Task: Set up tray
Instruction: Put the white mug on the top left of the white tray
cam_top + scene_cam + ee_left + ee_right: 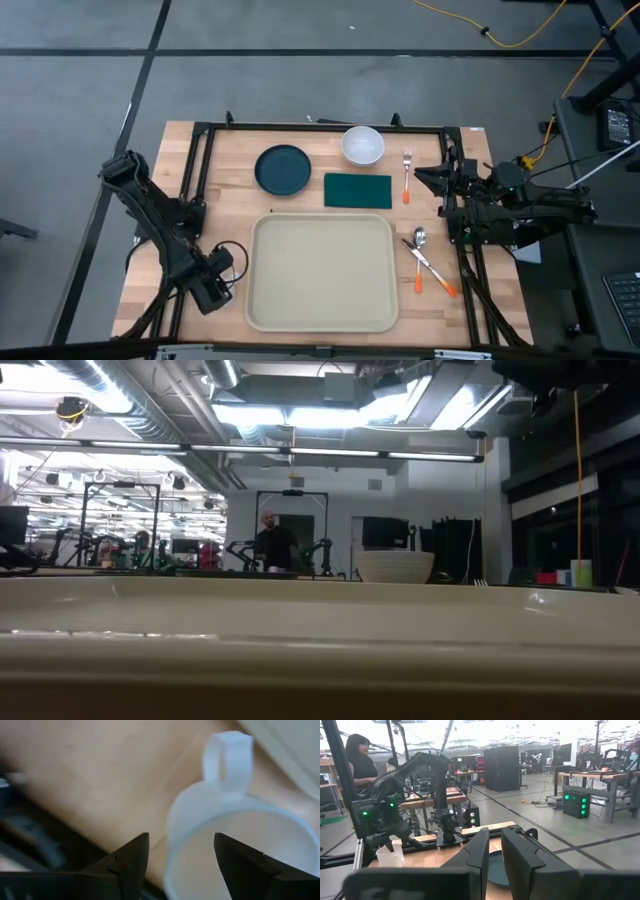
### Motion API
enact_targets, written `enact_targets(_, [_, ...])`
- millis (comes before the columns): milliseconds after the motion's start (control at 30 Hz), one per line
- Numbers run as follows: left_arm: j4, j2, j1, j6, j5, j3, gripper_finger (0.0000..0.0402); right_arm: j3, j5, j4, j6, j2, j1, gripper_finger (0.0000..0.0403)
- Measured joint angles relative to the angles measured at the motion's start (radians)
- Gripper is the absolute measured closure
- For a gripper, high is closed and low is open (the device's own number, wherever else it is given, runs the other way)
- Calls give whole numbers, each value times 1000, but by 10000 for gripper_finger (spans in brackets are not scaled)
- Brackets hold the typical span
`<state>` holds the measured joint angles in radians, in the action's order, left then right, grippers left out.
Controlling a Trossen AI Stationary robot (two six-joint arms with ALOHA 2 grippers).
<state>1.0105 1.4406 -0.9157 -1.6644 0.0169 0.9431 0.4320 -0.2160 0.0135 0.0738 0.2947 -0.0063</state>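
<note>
The cream tray point(320, 272) lies at the table's near middle; its rim point(300, 650) fills the low view. My left gripper point(214, 290) point(180, 837) is open at the tray's near left corner, above a translucent white cup point(245, 827) point(387, 856) that stands on the wood. One finger is outside the cup's wall and the other is over its mouth. The arm hides the cup in the high view. My right gripper point(420, 178) point(495, 832) is shut and hovers at the right, beside the fork point(408, 175). My left gripper comes at the cup from above, astride its wall about a quarter turn round from the handle point(227, 752). One finger point(132, 860) is outside the wall and one finger point(240, 865) is over the opening. I cannot tell whether either touches the cup.
Beyond the tray lie a dark blue plate point(283, 168), a white bowl point(363, 145) point(395, 567) and a green napkin point(357, 190). A spoon and a knife with orange handles point(428, 262) lie right of the tray. A black frame edges the table. People stand in the room behind.
</note>
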Motion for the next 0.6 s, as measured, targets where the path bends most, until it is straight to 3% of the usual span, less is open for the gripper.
enact_targets(167, [-71, 0, 0, -1, 1, -43, 241, 0, 0, 0, 0, 0, 0, 345])
enact_targets(367, [-43, -7, 11, -4, 12, -43, 382, 0, 0, 0, 1, 0, 0, 345])
enact_targets(467, [-6, -23, 34, -8, 2, -25, 394, 0, 0, 0, 0, 0, 0, 345])
enact_targets(600, [166, -45, 98, 67, -49, 86, 397, 0, 0, 0, -1, 0, 0, 345])
